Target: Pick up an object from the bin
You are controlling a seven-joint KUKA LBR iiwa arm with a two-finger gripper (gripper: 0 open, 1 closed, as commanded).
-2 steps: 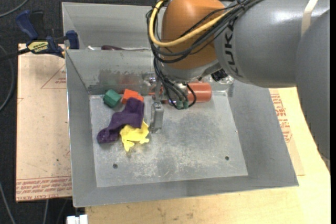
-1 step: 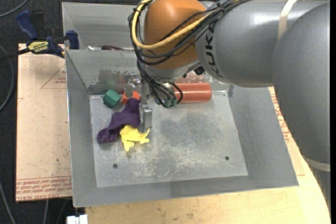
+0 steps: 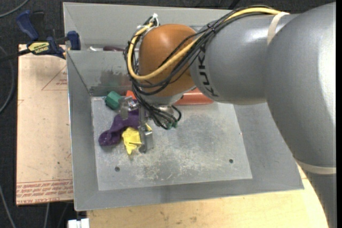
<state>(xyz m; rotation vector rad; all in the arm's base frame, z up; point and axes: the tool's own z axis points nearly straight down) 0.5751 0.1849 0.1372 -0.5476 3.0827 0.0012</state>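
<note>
Parts of the grey metal bin (image 3: pixel 203 152) are hidden, because the big grey arm (image 3: pixel 278 61) reaches in from the right and covers the right side and some of the back. A round orange cover (image 3: pixel 160 56) sits on the wrist. Yellow and black cables (image 3: pixel 160 69) loop over it and hang down under it in a tangle.

A red thing (image 3: pixel 199 97) peeks out from under the arm at the back of the bin. Most of it is covered, so its shape is hard to tell. A small orange bit (image 3: pixel 130 94) shows just below the cover, and I cannot tell what it is.

Black letters run up the side of the arm. "KU" can be read, and the cables cross the rest.

The wrist points down into the left part of the bin, and the jaws are low over a little heap there. Their two grey fingers (image 3: pixel 145 139) look spread apart, with nothing gripped between them. One finger stands near a green block (image 3: pixel 113 99) at the back of the heap. The other stands just beside a crumpled yellow thing (image 3: pixel 131 139) at the front. A floppy purple thing (image 3: pixel 111 136) lies touching the yellow one on its left. It runs up under the jaws, where part of it is covered.
</note>
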